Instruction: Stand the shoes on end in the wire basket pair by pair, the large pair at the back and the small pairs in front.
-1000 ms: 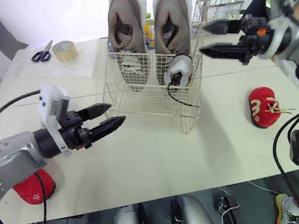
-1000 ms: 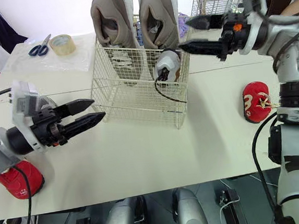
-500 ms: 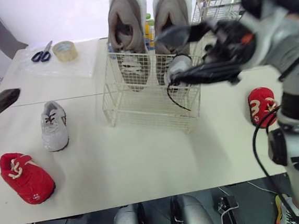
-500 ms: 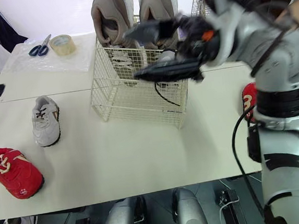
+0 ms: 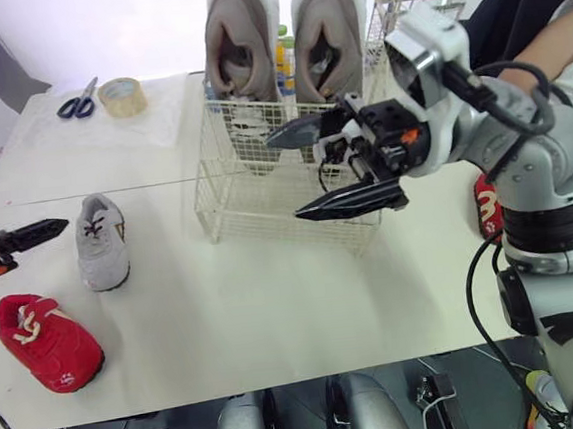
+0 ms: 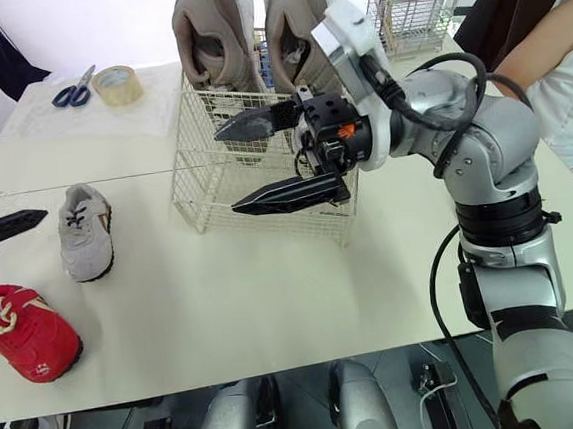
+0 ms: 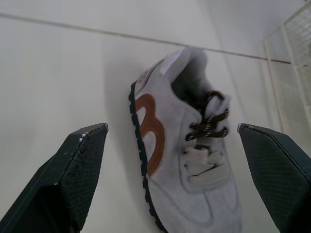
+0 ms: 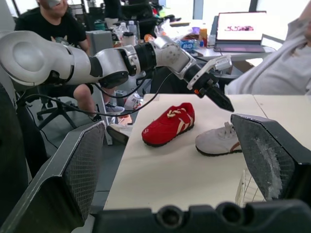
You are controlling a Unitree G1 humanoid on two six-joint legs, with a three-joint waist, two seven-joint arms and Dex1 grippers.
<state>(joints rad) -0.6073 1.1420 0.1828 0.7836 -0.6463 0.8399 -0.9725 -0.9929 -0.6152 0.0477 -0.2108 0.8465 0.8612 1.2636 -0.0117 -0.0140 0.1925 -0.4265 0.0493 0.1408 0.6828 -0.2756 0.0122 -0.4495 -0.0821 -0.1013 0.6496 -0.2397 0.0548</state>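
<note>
The right gripper (image 5: pixel 283 178) has swung across the front of the wire basket (image 5: pixel 266 211), and the left gripper (image 7: pixel 172 127) has drawn back over the grey shoe (image 5: pixel 101 241). Both sets of fingers are spread wide and empty. The large pair (image 5: pixel 241 38) stands at the back of the basket. The grey shoe, the red shoe (image 5: pixel 49 341) and the other red shoe (image 5: pixel 487 212) still lie on the counter (image 5: pixel 274 306), so I judge the small pairs largely undone.

office-like lab, laptop (image 8: pixel 241 26), cluttered desk (image 8: pixel 243 48), seated person (image 8: pixel 58 29)
</note>
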